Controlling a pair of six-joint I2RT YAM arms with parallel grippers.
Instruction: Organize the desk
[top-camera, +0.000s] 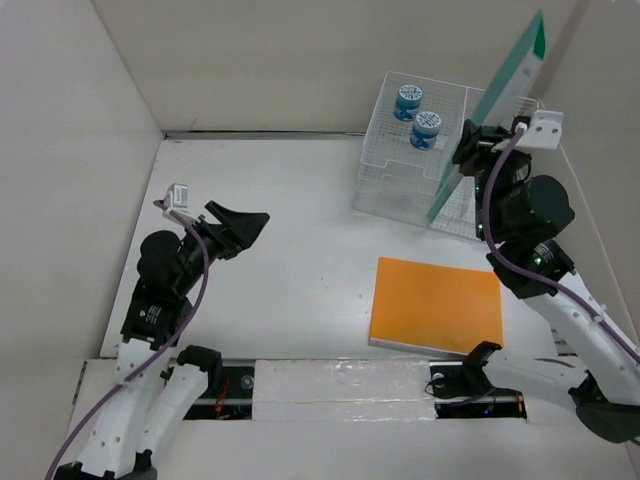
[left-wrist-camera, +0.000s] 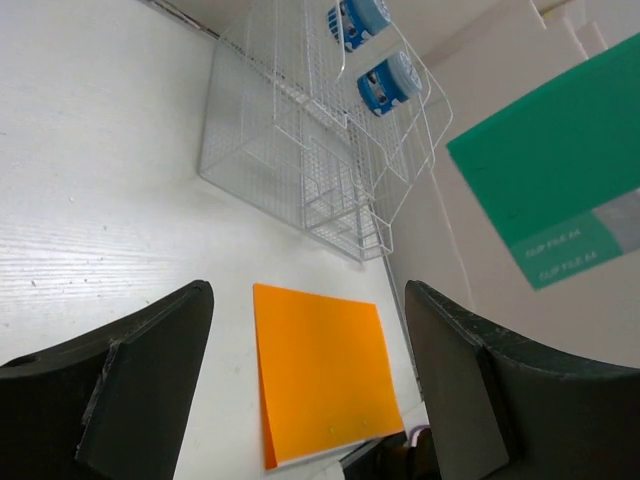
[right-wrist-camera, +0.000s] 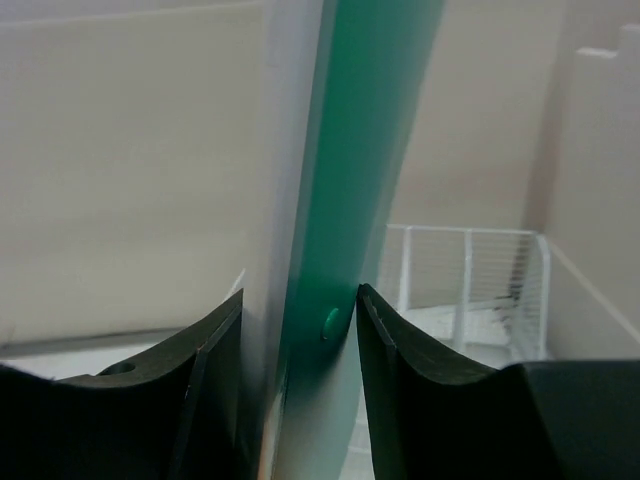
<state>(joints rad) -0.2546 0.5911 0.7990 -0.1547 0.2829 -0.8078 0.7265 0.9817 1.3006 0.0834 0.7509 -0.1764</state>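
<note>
The white desk (top-camera: 280, 190) carries an orange folder (top-camera: 437, 305) at the front right, lying flat; the left wrist view shows it too (left-wrist-camera: 320, 370). My left gripper (top-camera: 240, 225) hovers over the desk's left half, open and empty, with its fingers (left-wrist-camera: 150, 380) framing the orange folder from a distance. A green folder (top-camera: 500, 90) is held upright on edge above the right end of a clear wire-mesh rack (top-camera: 410, 165), with my right gripper (top-camera: 470, 142) shut on it. In the right wrist view the green folder (right-wrist-camera: 350, 150) stands between both fingers (right-wrist-camera: 390, 350).
Two blue-lidded tubs (top-camera: 408, 100) (top-camera: 426, 128) sit on top of the rack at the back right. Beige wall panels enclose the desk on the left, back and right. Both arm bases stand at the near edge.
</note>
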